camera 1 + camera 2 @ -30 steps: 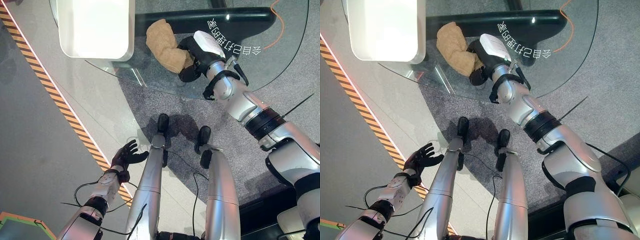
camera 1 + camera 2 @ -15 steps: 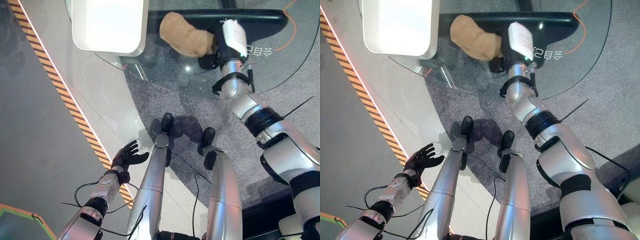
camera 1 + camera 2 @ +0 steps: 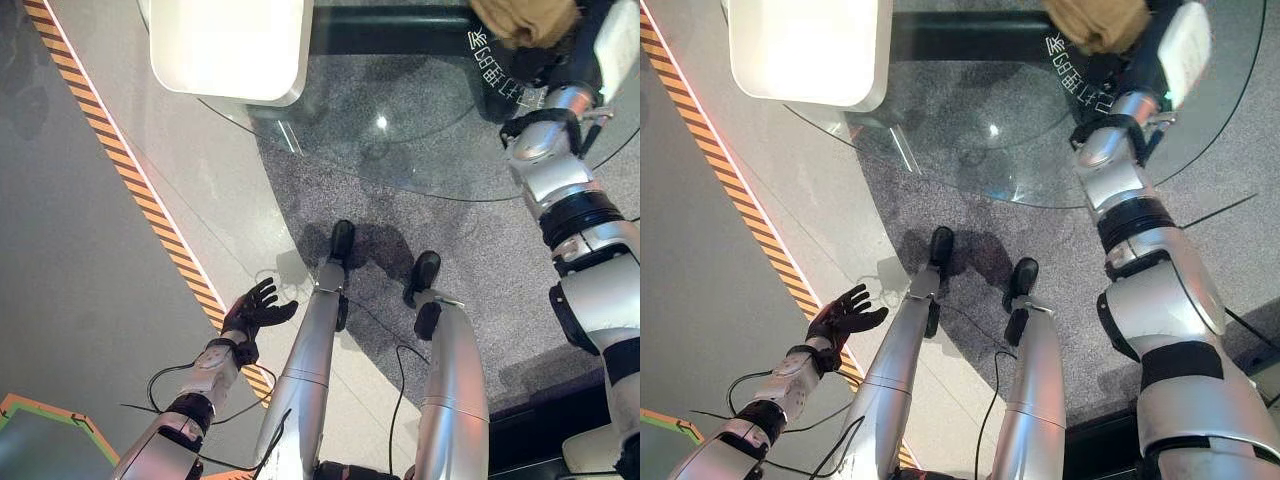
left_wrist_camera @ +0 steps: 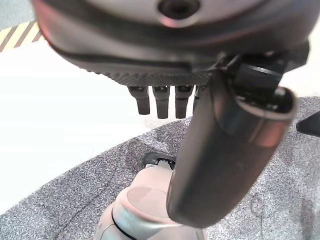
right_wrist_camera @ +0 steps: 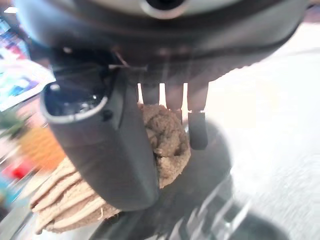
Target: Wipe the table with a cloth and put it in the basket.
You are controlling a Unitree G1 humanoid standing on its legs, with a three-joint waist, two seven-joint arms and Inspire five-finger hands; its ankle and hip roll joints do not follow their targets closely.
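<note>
the right hand (image 5: 125, 150) clutches the tan cloth (image 3: 525, 20) on the glass table (image 3: 400, 130), well away from the white basket (image 3: 230, 50). soft, light, best bunched; left hand (image 3: 255, 310) relaxed.
</note>
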